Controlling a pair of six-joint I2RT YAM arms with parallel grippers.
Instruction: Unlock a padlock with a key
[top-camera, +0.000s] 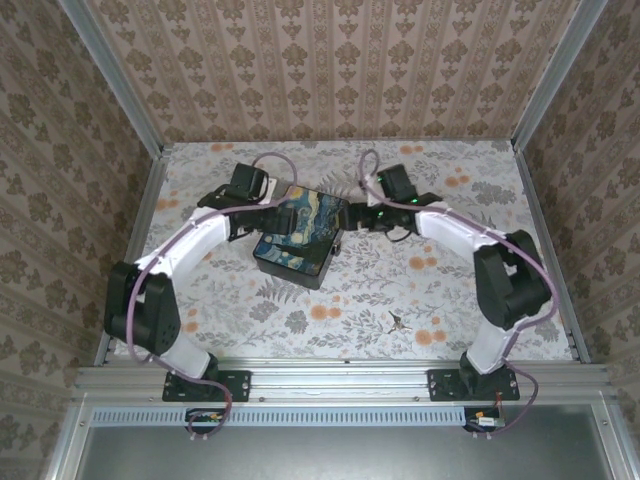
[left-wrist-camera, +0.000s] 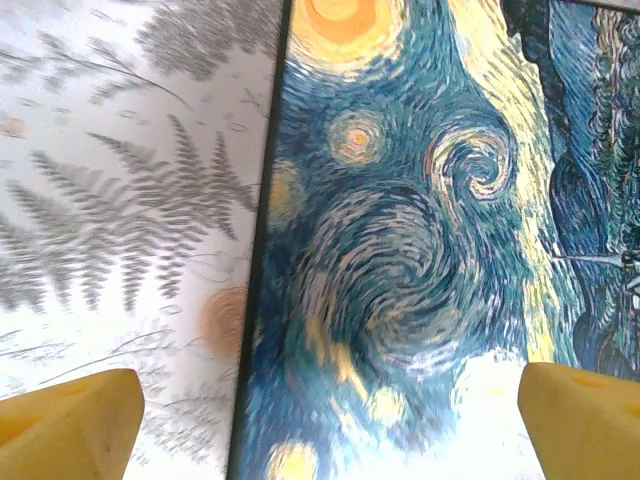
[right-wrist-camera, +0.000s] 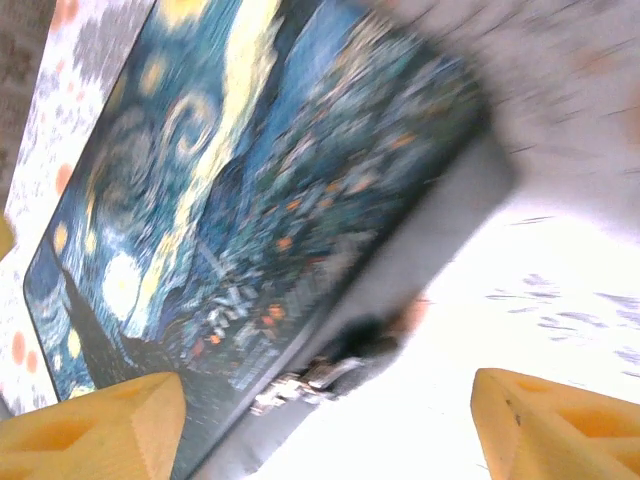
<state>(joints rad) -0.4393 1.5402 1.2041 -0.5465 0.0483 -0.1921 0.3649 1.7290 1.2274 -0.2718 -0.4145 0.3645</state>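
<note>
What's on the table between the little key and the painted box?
Nothing. In the top view the flowery table is bare between the key and the painted box.

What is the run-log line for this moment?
left pincer: open, over box edge | right pincer: open, near padlock | key: lying on table, ungrasped

box (top-camera: 300, 240) on table (top-camera: 450, 290), key (top-camera: 398, 321) nearer, to its right

left end effector (left-wrist-camera: 326, 424): jaws apart | right end effector (right-wrist-camera: 328, 428): jaws apart
</note>
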